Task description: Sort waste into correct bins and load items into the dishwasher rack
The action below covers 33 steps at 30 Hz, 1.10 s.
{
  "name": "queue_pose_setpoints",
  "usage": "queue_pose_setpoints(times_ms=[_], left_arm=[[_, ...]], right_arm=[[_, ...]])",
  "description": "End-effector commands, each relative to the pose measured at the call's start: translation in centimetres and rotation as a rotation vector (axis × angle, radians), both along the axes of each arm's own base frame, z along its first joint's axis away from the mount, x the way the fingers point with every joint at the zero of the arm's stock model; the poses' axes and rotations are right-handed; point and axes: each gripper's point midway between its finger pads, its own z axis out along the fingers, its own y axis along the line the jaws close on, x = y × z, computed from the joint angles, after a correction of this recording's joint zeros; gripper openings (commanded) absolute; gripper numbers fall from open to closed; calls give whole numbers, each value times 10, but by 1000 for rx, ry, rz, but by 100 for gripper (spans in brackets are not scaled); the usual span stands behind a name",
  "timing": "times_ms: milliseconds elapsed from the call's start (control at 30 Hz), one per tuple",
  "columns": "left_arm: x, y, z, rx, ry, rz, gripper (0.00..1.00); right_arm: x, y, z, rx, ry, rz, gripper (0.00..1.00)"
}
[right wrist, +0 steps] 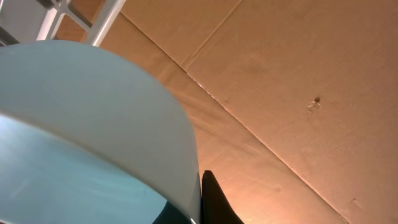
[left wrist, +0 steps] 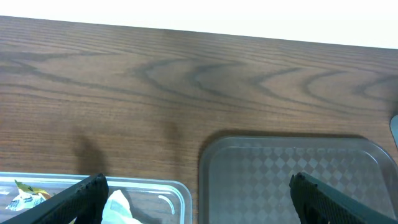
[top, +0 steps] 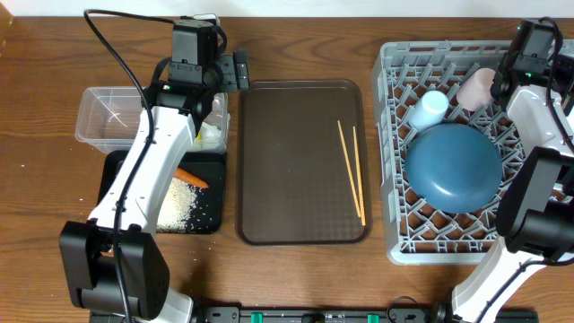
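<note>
- I am reading the step in hand as the drop of waste into the clear plastic rectangular tub (top: pixel 108 117), left of the large brown serving tray (top: pixel 287 179). The left tool (left wrist: pixel 198 186) is hanging spread wide over the tub corner nearest that tray, pinching nothing.
- The white crumpled paper (left wrist: pixel 118 205) and the crumpled silver-yellow wrapper (left wrist: pixel 25 196) are lying inside the tub, so I am judging this drop as good as done.
- To do it well, I am planning to lift the left tool straight up before any swing. That keeps its fingers off the tub wall, so the light tub is not dragged across the wooden desk (top: pixel 36 224).
- The small orange carrot (top: pixel 191 177) and the white rice grains (top: pixel 184 202) are sitting in the shallow black rectangular tray (top: pixel 215 170). It is left of the brown tray, nearer to me than the tub.
- The two thin wooden chopsticks (top: pixel 352 175) are lying flat on the right part of the brown tray, almost meeting at their near ends. I am expecting them to need a low pinch across both, since they could roll or split apart.
- The left arm is reaching forward from its base over the black tray, with its wrist above the tub end nearest the brown tray.
- The right tool (top: pixel 499 82) is pressed together at the far side of the large grey plastic lattice rack (top: pixel 395 242), right of the brown tray. It is pointing out past the rack's right side, away from the pinkish-white cup (top: pixel 475 87); whether it is pinching anything I cannot tell.
- The big dark blue plate (top: pixel 453 166) and the light blue cup (top: pixel 429 109) are resting in that rack.
</note>
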Motion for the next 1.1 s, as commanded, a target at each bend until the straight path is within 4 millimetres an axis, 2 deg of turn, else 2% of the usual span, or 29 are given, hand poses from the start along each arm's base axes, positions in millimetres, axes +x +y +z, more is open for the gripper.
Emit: queue_pose_setpoints(times_ms=[0, 233, 400, 633, 1067], left_arm=[[0, 2, -3, 1, 7, 13, 94], [0, 2, -3, 1, 7, 13, 94], [0, 2, -3, 1, 7, 13, 94], [0, 2, -3, 1, 7, 13, 94], [0, 2, -3, 1, 7, 13, 94]], right_arm=[[-15, -12, 6, -12, 92, -47, 1], [-21, -21, 5, -8, 103, -67, 1], [-13, -21, -2, 17, -11, -32, 1], [-10, -22, -6, 23, -83, -29, 1], [-13, -20, -4, -37, -485, -99, 1]])
